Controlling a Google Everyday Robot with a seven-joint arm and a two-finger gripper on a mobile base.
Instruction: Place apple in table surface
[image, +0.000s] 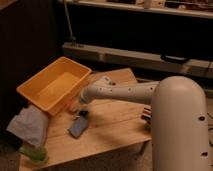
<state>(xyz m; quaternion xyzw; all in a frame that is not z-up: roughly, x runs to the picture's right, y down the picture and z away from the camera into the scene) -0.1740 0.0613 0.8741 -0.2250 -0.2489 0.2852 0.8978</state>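
Note:
The apple (73, 105) is a small red-orange ball at the near right corner of the yellow bin. The table surface (112, 127) is a light tan wooden top. My gripper (79, 109) is at the end of the white arm that reaches in from the right. It is right at the apple, and partly covers it. I cannot tell whether the apple rests on the wood or hangs in the gripper.
A large yellow bin (37, 95) stands on the table's far left. A grey-blue flat pad (77, 126) lies just in front of the gripper. A crumpled pale cloth (27, 125) and a green object (35, 152) are at the near left. A dark item (146, 114) sits at the right edge.

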